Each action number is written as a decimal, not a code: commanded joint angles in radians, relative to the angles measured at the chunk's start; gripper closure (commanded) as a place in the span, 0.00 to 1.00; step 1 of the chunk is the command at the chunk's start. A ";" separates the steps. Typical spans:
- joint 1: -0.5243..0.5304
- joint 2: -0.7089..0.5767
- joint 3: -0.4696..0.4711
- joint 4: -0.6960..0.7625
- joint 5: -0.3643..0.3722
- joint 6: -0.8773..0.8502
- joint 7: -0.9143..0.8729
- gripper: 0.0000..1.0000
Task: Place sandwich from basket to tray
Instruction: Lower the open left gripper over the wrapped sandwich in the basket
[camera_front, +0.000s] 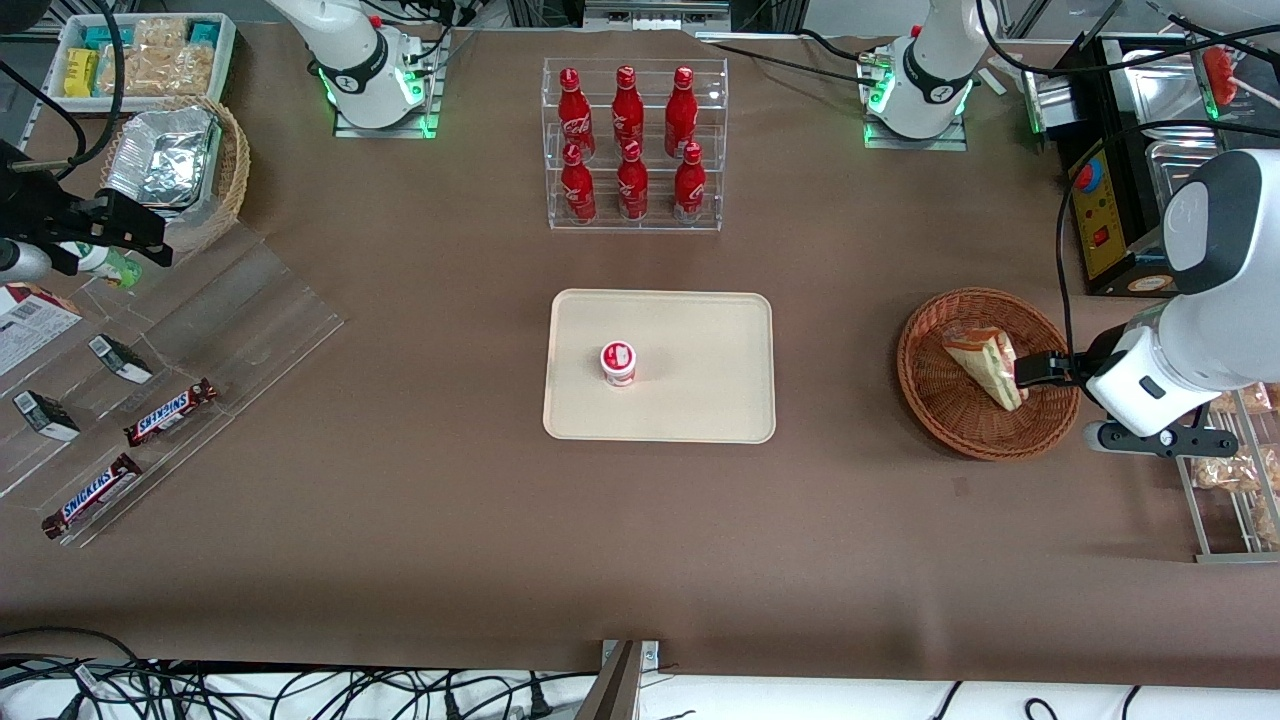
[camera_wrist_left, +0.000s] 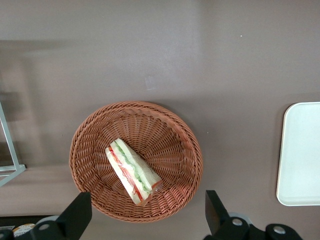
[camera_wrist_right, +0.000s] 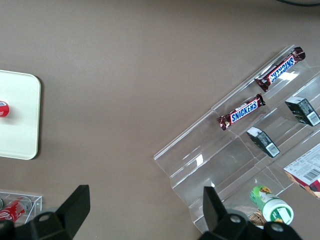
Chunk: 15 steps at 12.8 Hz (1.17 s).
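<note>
The black two-finger gripper (camera_front: 1032, 372) hangs spread wide, holding nothing. Below it, the triangular wrapped sandwich (camera_wrist_left: 132, 171) lies in the round reddish-brown wicker basket (camera_wrist_left: 176, 131). Grasping and carrying to the cream rectangular plastic tray (camera_front: 700, 330), well apart, are not yet done.

We read "SNICKERS" on two chocolate bars (camera_wrist_right: 240, 112) (camera_front: 171, 412) lying on the clear acrylic stand (camera_front: 200, 330), at nine o'clock from the tray (camera_front: 700, 400).
</note>
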 joint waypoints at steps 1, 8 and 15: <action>-0.004 0.001 0.005 0.021 -0.015 -0.022 0.024 0.00; 0.005 -0.006 0.014 0.007 -0.013 -0.030 -0.059 0.00; 0.012 -0.145 0.005 -0.366 0.031 0.165 -0.559 0.00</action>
